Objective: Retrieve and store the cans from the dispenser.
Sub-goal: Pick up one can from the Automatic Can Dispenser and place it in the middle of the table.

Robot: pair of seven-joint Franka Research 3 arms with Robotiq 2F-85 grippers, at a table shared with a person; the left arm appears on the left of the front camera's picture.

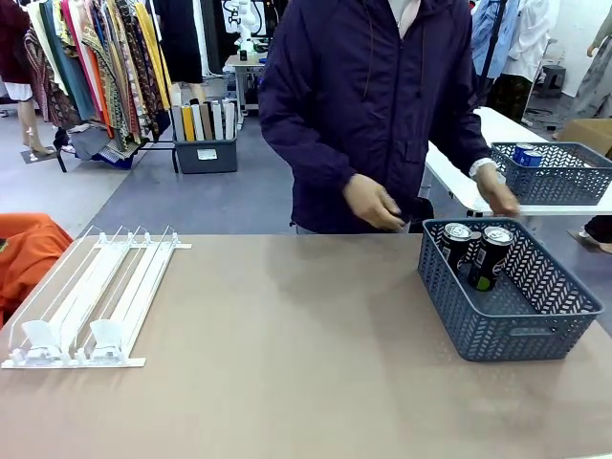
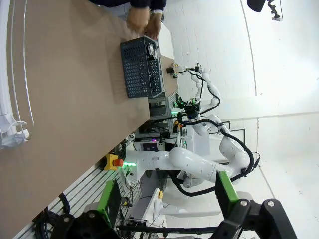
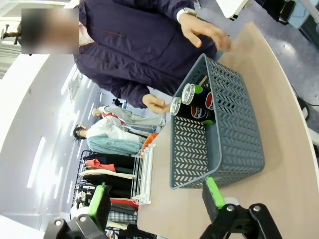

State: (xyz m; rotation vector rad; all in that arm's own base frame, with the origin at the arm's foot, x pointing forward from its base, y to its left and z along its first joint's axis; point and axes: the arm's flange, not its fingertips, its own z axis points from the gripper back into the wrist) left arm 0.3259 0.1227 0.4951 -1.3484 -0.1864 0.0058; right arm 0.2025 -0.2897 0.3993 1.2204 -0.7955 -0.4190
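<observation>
Table (image 1: 287, 363) brown, person (image 1: 373, 105) at far side, hands near basket. Dispenser (image 1: 91, 301) at robot's left, lanes without cans. Grey basket (image 1: 512, 320) at right holds two black cans (image 1: 476, 253) upright, far-left corner. Left gripper (image 2: 167, 199) fingers spread wide, holding nothing. Right gripper (image 3: 157, 196) likewise agape, unladen.

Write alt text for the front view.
A grey basket at the table's right holds two black cans; an empty white dispenser lies at the left. A person in a dark jacket stands at the far side.
</observation>
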